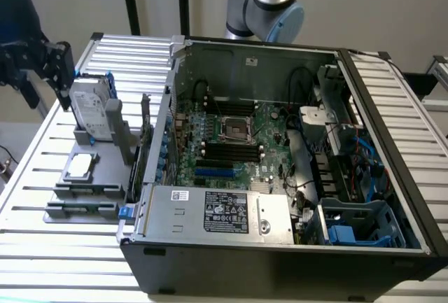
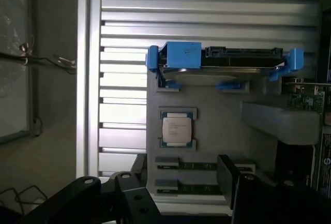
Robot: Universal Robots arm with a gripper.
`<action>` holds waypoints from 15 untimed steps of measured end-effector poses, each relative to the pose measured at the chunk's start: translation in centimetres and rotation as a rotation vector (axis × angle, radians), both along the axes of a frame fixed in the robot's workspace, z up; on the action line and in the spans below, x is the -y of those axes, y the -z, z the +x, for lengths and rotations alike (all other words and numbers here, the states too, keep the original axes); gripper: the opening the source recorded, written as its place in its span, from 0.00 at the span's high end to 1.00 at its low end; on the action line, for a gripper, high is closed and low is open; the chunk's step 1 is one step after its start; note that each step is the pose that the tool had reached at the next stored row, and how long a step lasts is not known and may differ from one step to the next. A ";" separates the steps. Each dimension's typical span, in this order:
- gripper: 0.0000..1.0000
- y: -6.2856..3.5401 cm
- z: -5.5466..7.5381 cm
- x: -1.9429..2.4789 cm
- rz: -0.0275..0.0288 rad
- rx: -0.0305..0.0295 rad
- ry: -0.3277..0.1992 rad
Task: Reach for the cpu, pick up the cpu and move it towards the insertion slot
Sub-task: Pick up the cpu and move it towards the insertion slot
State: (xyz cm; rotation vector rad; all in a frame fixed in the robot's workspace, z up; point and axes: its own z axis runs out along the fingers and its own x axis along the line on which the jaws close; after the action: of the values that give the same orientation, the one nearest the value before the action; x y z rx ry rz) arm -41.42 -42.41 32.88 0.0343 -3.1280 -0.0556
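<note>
The cpu is seen lying flat in the grey holder, clear of the gripper, whose fingers are spread and empty.

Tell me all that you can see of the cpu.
The cpu is a small, flat, square chip with a silver-grey metal top and a green rim. It lies flat in a recess of the grey tray, outside the computer case, near the hard drive. The open gripper is apart from it; nothing holds it.

Silver-grey cpu, green motherboard
</note>
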 end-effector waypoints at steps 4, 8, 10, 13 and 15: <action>0.35 0.72 0.1 0.11 0.0000 -0.0001 0.001; 0.35 1.45 0.2 0.12 -0.0001 -0.0001 0.003; 0.35 1.81 0.2 0.12 -0.0001 -0.0001 0.004; 0.35 2.36 0.2 0.12 -0.0001 -0.0001 0.005; 0.35 2.73 0.2 0.12 0.0000 0.0000 0.006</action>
State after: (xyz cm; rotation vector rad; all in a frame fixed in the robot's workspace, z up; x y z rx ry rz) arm -41.21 -42.53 30.15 0.0253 -3.1282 -0.0557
